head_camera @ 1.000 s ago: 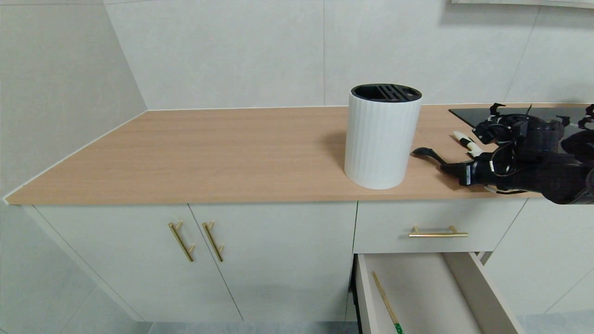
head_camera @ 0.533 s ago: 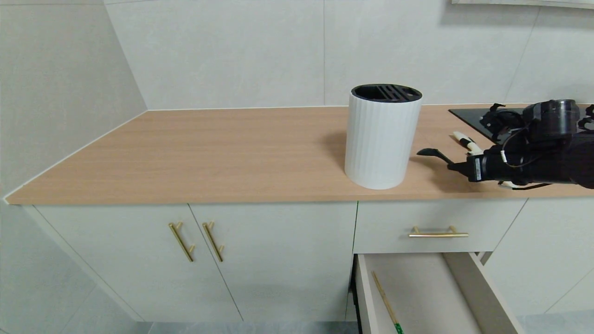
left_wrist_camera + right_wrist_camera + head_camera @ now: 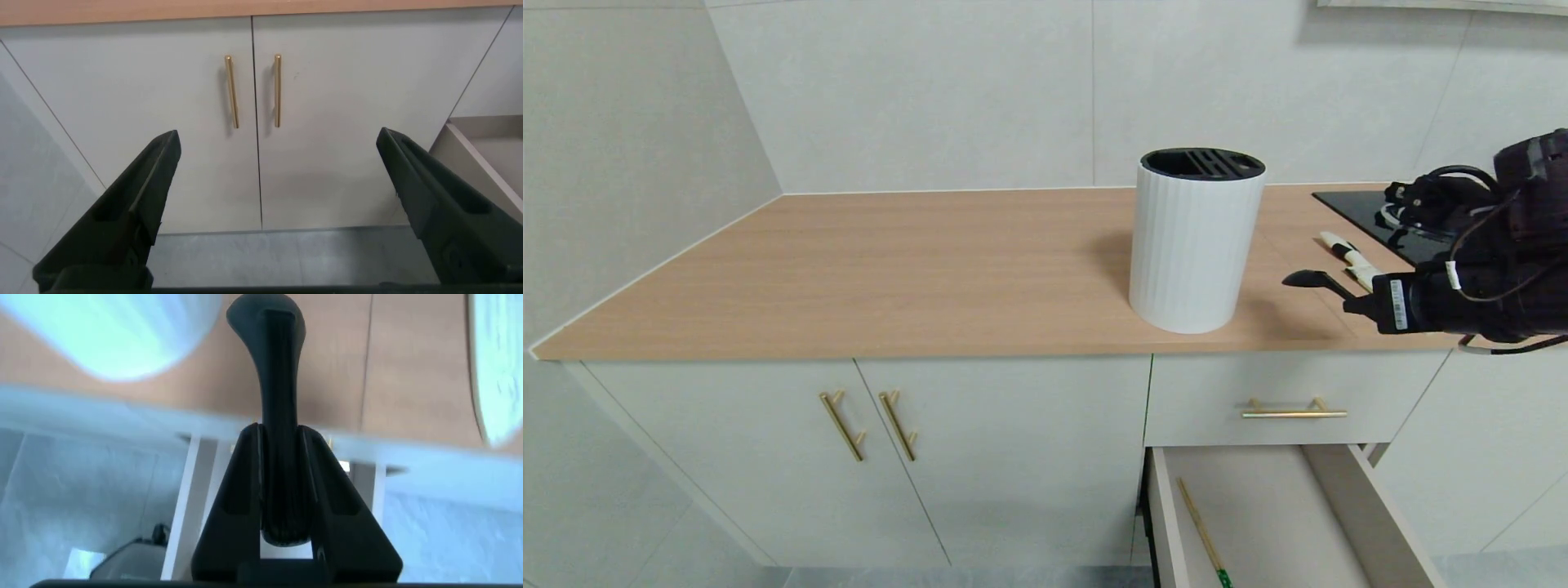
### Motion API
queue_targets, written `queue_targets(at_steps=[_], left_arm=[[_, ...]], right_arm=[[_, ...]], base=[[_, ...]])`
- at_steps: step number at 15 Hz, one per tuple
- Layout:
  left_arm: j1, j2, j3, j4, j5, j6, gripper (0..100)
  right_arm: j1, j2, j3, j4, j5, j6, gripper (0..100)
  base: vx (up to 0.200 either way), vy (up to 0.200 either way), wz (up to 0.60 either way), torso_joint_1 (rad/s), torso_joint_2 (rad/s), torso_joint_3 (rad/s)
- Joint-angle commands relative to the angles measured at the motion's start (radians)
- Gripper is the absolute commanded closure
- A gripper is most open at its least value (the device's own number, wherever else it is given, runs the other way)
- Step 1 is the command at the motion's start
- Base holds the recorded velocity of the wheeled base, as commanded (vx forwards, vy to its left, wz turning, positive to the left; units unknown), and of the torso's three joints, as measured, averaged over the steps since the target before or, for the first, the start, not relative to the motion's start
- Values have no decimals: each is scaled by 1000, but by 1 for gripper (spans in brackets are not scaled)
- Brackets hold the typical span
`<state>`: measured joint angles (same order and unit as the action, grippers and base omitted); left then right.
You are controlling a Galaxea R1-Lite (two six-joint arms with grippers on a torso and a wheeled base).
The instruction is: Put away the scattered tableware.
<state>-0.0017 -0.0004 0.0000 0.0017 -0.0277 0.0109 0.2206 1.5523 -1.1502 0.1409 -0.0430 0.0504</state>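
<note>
Head view: labelled right end effector [image 3: 1357,304] grips utensil [image 3: 1311,280].

countertop [image 3: 931,269]: matt wood | holder [image 3: 1194,245]: ribbed, matt | hob [image 3: 1356,208]: glossy black | handles [image 3: 843,425]: brassy metal

White ribbed holder [image 3: 1194,253], black slotted top; wood-grain counter [image 3: 915,269]; gold drawer handle [image 3: 1294,411]; black utensil [image 3: 1308,280].

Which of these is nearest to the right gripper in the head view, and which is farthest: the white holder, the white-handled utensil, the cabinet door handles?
1. White-handled utensil, on the counter just behind the right gripper.
2. White holder, to its left.
3. Cabinet door handles, far left, below the counter.
</note>
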Motion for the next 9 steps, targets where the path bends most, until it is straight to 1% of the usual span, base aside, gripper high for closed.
queue_targets(at_steps=[1, 5, 9], left_arm=[[0, 0, 0, 0, 0, 0, 0], [0, 0, 0, 0, 0, 0, 0], [0, 0, 0, 0, 0, 0, 0]], right_arm=[[20, -127, 106, 0, -8, 2, 100], [20, -175, 216, -1, -8, -1, 100], [25, -179, 254, -3, -8, -32, 100]], base=[[0, 0, 0, 0, 0, 0], [0, 0, 0, 0, 0, 0], [0, 0, 0, 0, 0, 0]])
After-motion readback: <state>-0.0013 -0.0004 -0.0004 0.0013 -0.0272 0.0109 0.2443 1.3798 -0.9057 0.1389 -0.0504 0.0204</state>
